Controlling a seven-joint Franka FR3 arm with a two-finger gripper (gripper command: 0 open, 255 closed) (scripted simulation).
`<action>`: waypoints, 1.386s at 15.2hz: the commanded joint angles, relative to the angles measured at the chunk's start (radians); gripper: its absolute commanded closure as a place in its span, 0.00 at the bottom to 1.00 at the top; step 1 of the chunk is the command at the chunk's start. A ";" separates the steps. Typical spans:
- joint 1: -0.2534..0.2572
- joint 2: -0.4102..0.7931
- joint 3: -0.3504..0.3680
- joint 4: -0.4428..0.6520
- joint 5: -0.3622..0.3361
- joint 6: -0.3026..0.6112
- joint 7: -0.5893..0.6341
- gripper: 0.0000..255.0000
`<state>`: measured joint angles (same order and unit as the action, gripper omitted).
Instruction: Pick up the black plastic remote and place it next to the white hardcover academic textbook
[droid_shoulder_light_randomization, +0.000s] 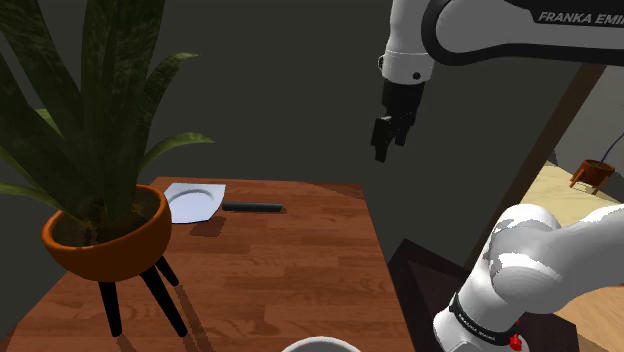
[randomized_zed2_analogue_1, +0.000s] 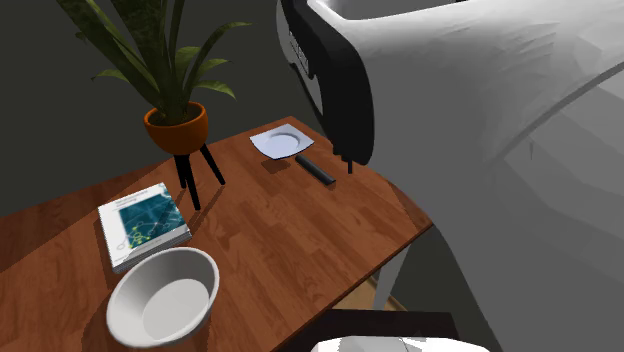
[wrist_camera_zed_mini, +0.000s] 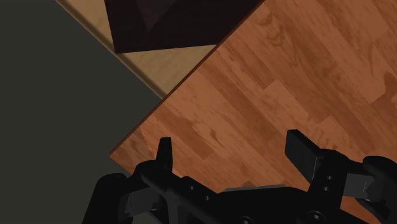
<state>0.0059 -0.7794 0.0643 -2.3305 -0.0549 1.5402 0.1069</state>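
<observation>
Gripper (wrist_camera_zed_mini: 232, 149) nearest, jaws spread wide and empty, hovers high over the table (droid_shoulder_light_randomization: 300, 270) edge, poised to descend; remote (droid_shoulder_light_randomization: 253, 207) lies flat near the far edge beside a plate (droid_shoulder_light_randomization: 193, 200), well apart from the book (randomized_zed2_analogue_1: 143, 228).

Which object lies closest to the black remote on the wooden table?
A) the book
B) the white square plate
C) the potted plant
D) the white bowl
B: the black remote lies right beside the white square plate at one end of the table, apart from everything else.
</observation>
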 joint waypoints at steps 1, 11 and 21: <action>0.000 0.000 0.000 0.000 0.000 0.000 0.000 0.00; 0.041 0.334 -0.065 0.057 0.003 0.275 -0.188 0.00; 0.079 0.707 -0.086 0.248 0.052 0.448 -0.379 0.00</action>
<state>0.0811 -0.1134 -0.0224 -2.1058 -0.0093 1.9706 -0.2532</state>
